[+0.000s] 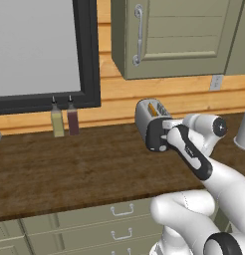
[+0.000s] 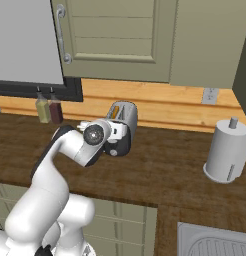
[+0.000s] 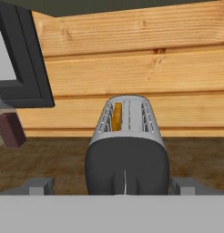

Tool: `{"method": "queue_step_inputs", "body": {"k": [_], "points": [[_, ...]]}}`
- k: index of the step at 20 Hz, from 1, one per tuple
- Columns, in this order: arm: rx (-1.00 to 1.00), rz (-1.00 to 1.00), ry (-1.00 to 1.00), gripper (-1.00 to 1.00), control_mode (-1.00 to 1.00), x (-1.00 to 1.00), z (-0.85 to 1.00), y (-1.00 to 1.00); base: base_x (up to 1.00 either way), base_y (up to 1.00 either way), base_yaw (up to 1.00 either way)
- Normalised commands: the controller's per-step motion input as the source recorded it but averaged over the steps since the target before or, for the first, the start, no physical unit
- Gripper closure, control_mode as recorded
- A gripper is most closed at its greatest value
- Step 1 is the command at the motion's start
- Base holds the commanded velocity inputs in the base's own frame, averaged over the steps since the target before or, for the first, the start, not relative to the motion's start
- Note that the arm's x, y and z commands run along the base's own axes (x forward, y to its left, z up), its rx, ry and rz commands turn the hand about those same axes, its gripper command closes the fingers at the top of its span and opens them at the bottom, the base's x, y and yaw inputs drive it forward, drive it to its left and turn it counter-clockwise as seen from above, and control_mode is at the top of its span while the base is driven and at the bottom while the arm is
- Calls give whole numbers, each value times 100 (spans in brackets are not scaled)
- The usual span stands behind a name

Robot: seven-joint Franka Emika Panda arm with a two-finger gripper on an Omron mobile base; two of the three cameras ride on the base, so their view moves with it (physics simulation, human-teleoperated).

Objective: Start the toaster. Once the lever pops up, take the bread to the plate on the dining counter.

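Observation:
The toaster (image 1: 144,117) (image 2: 127,116) (image 3: 127,123) stands on the dark wood worktop against the wood-panelled wall, its black end panel (image 3: 126,166) facing me. The bread (image 3: 117,116) (image 1: 153,108) (image 2: 115,110) sits upright in one slot, showing only an orange-tan edge. My gripper (image 3: 111,186) (image 1: 162,135) (image 2: 116,139) is open right at the black end, with one fingertip (image 3: 38,185) left of the panel and the other right of it, neither visibly touching. The plate and the dining counter are out of view.
Two bottles (image 1: 64,119) (image 2: 49,110) stand left of the toaster under a black window frame (image 1: 89,55). A paper towel roll (image 2: 227,150) stands to the right, with a sink (image 2: 215,242) at the near right. Wall cabinets (image 1: 179,35) hang above.

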Motion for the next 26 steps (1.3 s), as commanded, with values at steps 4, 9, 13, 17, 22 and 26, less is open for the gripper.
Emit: {"method": "queue_step_inputs", "body": {"k": [4,9,13,17,22,26], "points": [[0,0,0,-100,-100,0,0,0,0,0,0],[0,0,0,-100,-100,0,0,0,0,0,0],[0,0,0,-100,-100,0,0,0,0,0,0],[0,0,0,-100,-100,0,0,0,0,0,0],[0,0,0,-100,-100,0,0,0,0,0,0],[0,0,0,-100,-100,0,0,0,0,0,0]]}}
